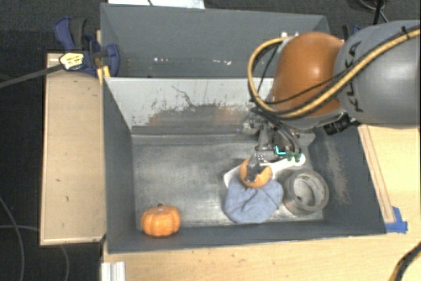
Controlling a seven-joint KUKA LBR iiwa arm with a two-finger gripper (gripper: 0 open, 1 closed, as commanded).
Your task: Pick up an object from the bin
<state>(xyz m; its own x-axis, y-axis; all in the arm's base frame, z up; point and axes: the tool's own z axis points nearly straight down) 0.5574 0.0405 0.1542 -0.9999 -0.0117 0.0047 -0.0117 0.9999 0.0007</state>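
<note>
Toward 4 o'clock on the bin floor, the gripper hangs right over a small cluster, w/ its tip at or just above an orange ring. Can't tell how wide the claw is, or whether it has anything; the wrist and cables hide that.

The ring sits on the top edge of a crumpled blue cloth, which spreads to its 6 o'clock. A white flat piece pokes out at the ring's 2 o'clock, and a grey tape roll lies close by at 4 o'clock. A small pumpkin is well apart, near the bin's 7 o'clock corner.

Judging by position, the ring is the likely target. To do it well:
- come straight down, centred on the ring, so one side goes thru the hole or both straddle it
- don't pinch cloth along w/ it; soft fabric may drag up or tip the ring out
- lift vertically and keep clear of the tape roll.
</note>
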